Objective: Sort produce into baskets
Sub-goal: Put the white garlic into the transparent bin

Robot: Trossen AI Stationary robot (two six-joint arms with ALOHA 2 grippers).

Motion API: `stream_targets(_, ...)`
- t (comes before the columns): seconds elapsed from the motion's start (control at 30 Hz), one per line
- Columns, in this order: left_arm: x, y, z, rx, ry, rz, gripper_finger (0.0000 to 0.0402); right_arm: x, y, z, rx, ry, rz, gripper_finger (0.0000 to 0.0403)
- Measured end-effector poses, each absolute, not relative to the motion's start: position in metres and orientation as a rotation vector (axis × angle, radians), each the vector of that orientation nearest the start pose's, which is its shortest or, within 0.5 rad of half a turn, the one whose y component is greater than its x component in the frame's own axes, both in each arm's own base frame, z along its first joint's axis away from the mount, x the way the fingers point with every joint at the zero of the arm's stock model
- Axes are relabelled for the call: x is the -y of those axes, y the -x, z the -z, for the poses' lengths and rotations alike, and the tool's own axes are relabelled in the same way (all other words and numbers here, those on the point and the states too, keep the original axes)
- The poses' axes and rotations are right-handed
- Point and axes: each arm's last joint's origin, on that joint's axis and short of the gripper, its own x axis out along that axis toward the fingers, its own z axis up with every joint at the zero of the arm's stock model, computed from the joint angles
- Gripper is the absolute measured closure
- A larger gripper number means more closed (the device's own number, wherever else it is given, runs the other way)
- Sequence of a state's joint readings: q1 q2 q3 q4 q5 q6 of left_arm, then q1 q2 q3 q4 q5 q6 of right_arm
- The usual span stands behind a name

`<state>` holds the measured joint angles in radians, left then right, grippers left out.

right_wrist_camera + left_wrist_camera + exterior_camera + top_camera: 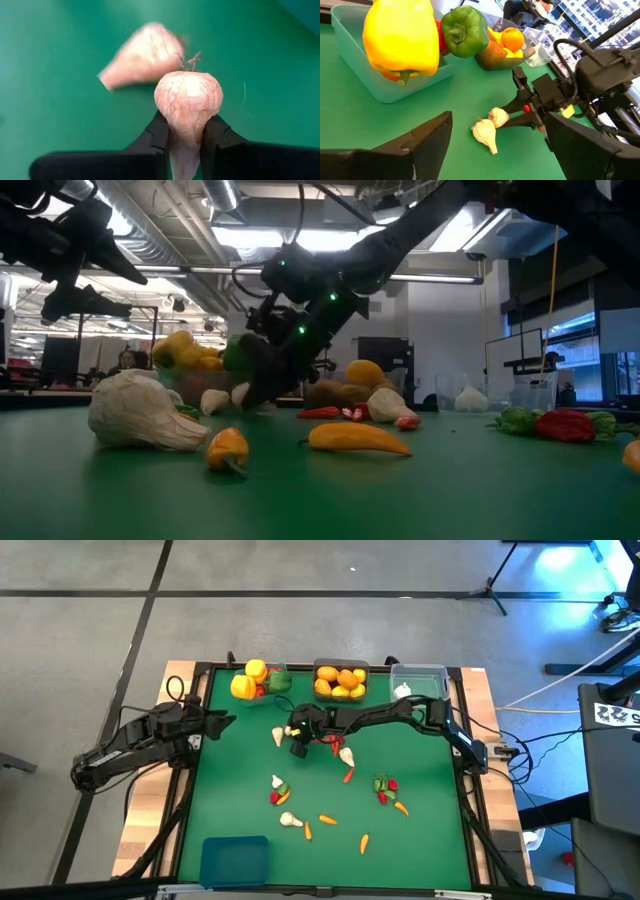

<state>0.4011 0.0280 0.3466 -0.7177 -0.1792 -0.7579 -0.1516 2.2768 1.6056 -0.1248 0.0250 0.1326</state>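
Note:
Two white garlic bulbs lie close together on the green mat (430,840) left of centre. My right gripper (292,736) reaches in from the right and is shut on one bulb (188,97); the other bulb (142,55) lies just beyond it. At the far edge stand a teal basket (280,668) with peppers, a dark basket (340,664) with oranges and lemons, and a clear basket (420,671) with garlic. My left gripper (497,160) hangs open above the mat's left edge, holding nothing. My right gripper pinches the bulb's narrow tapered end (185,142) between its two fingers, with the round body sticking out past the fingertips. The fingers come slanting down from the table's right side. I cannot tell whether the bulb is clear of the mat.
Loose produce is scattered over the mat's middle and front: a garlic bulb (346,753), a chilli (348,776), small peppers (385,788), another garlic bulb (290,820) and carrots (327,820). A blue basket (235,860) sits at the near left corner.

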Motion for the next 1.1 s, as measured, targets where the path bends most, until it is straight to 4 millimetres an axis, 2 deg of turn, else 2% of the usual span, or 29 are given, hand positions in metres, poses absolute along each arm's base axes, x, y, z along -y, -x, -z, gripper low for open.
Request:
stream_targets(0.13, -0.028, -0.052, -0.207, -0.16, 0.766, -0.714, 0.0089, 0.075, -0.495, -0.156, -0.741, -0.189, 0.18, 0.0361)
stream_targets(0.2, -0.028, -0.052, -0.207, -0.16, 0.766, -0.716, 0.0089, 0.076, -0.5, -0.175, -0.745, -0.18, 0.172, 0.0359)
stream_targets(0.27, -0.028, -0.052, -0.207, -0.162, 0.766, -0.717, 0.0089, 0.079, -0.501, -0.199, -0.746, -0.137, 0.159, 0.034)
stream_targets(0.37, -0.028, -0.052, -0.207, -0.165, 0.766, -0.719, 0.0089, 0.085, -0.492, -0.238, -0.742, -0.062, 0.122, 0.031)
stream_targets(0.43, -0.028, -0.052, -0.207, -0.165, 0.766, -0.719, 0.0089, 0.097, -0.481, -0.258, -0.737, -0.041, 0.118, 0.0305)
stream_targets(0.57, -0.028, -0.052, -0.207, -0.164, 0.766, -0.719, 0.0089, 0.128, -0.445, -0.289, -0.811, -0.042, 0.147, 0.0319)
stream_targets(0.67, -0.028, -0.052, -0.207, -0.164, 0.766, -0.719, 0.0089, 0.15, -0.414, -0.302, -0.868, -0.084, 0.156, 0.0329)
stream_targets(0.83, -0.028, -0.052, -0.207, -0.164, 0.766, -0.719, 0.0089, 0.175, -0.356, -0.299, -0.974, -0.183, 0.223, 0.0319)
stream_targets(0.93, -0.028, -0.052, -0.207, -0.163, 0.767, -0.719, 0.0089, 0.182, -0.314, -0.294, -1.032, -0.205, 0.363, 0.0313)
stream_targets(1.1, -0.028, -0.052, -0.207, -0.163, 0.767, -0.719, 0.0089, 0.189, -0.247, -0.274, -1.047, -0.319, 0.638, 0.0313)
